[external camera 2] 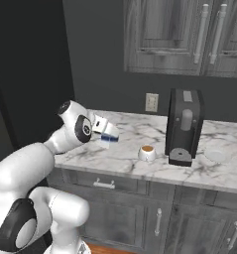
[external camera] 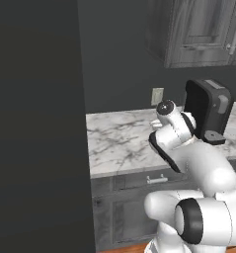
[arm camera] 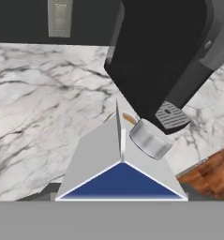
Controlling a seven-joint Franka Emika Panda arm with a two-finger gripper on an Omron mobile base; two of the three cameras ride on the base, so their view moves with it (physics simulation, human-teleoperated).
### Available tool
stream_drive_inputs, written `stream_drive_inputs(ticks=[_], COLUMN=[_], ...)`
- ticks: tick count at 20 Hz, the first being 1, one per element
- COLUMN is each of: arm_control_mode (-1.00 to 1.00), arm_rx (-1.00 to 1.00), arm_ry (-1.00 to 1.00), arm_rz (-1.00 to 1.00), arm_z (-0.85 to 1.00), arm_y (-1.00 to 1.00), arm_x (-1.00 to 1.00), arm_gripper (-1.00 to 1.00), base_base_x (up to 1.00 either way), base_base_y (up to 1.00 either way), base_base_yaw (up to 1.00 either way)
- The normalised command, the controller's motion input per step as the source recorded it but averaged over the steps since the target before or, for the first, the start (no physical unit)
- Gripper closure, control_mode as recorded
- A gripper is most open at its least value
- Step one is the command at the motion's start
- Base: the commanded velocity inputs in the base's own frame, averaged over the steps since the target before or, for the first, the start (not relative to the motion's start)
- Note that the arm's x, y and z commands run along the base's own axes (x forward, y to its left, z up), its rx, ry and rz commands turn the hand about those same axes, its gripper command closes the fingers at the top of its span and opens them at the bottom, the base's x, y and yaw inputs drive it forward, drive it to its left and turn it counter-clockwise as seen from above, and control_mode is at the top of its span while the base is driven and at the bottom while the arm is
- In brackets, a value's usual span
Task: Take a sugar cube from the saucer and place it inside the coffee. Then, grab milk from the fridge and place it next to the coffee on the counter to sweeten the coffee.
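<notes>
My gripper (external camera 2: pixel 107 135) is shut on the milk (external camera 2: pixel 109 130), a white carton with a blue band, held over the counter (external camera 2: pixel 125 158) to the left of the coffee (external camera 2: pixel 147 153). In the hand view the milk (arm camera: pixel 120 164) fills the foreground and hides the fingertips. The coffee (arm camera: pixel 148 138), a white cup with brown liquid, sits just beyond it. Right of the coffee machine lies the pale saucer (external camera 2: pixel 218 156). The black fridge (external camera: pixel 35 123) stands at the counter's left end. The sugar cube is out of view.
A tall black coffee machine (external camera 2: pixel 184 126) stands just right of the cup. A wall outlet (external camera 2: pixel 151 102) is on the dark wall. Grey wood upper cabinets (external camera 2: pixel 174 34) hang above. Bare marble (external camera: pixel 119 141) lies between fridge and cup. Wood floor (arm camera: pixel 212 171) shows below the counter edge.
</notes>
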Motion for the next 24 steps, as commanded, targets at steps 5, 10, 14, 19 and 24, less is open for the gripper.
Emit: stream_drive_inputs(ticks=[5,10,14,19,24], arm_control_mode=[-1.0,-1.0,-1.0,-1.0,-1.0], arm_rx=[-0.01,0.0,0.0,0.0,0.0], arm_ry=[-0.02,0.0,0.0,-0.03,-0.04], arm_rz=[0.0,0.0,0.0,0.0,0.0], arm_z=[-0.4,-0.22,-0.12,-0.15,-0.18], arm_y=[-0.06,-0.02,-0.01,-0.1,-0.23], arm_x=[0.16,0.31,0.36,0.29,0.14], arm_gripper=[1.0,1.0,1.0,1.0,1.0], base_base_x=[0.0,0.0,0.0,0.0,0.0], base_base_y=[0.0,0.0,0.0,0.0,0.0], base_base_yaw=[0.0,0.0,0.0,0.0,0.0])
